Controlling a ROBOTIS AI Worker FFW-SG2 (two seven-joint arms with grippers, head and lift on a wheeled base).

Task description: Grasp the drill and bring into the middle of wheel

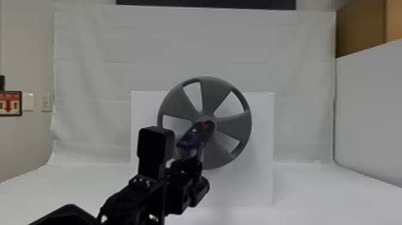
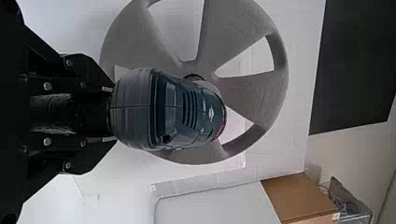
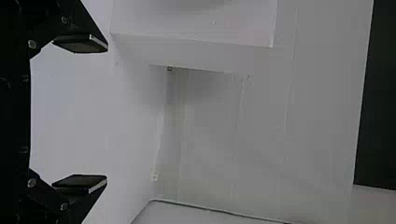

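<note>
The drill [image 1: 193, 139], a compact power tool with a dark navy-and-black casing, is near the centre of the head view, tilted, its upper end overlapping the middle of the grey, five-spoked round wheel [image 1: 236, 124]; whether they touch cannot be told. A small red patch shows at that upper end. From the left wrist, the casing looks smooth and rounded, with a grey-black bulging section near the gripper, a seam across it, a row of narrow curved slots, a small white mark and a thin reddish gleam along the far edge. The left gripper [image 1: 187, 164], just below the drill in the head view, has its fingers closed in on the tool and has hold of it. The right gripper [image 3: 105, 113], seen from its own wrist, stands wide open with nothing between its fingers. The wheel is upright against the white panel [image 1: 263, 149] in the middle of the frame. A brown box-shaped unit [image 1: 359, 30] sits at the upper right; beside it, in the left wrist view, thin cables [image 2: 345, 204] lie tangled by a clear-edged container [image 2: 357, 218], whose contents cannot be made out.
</note>
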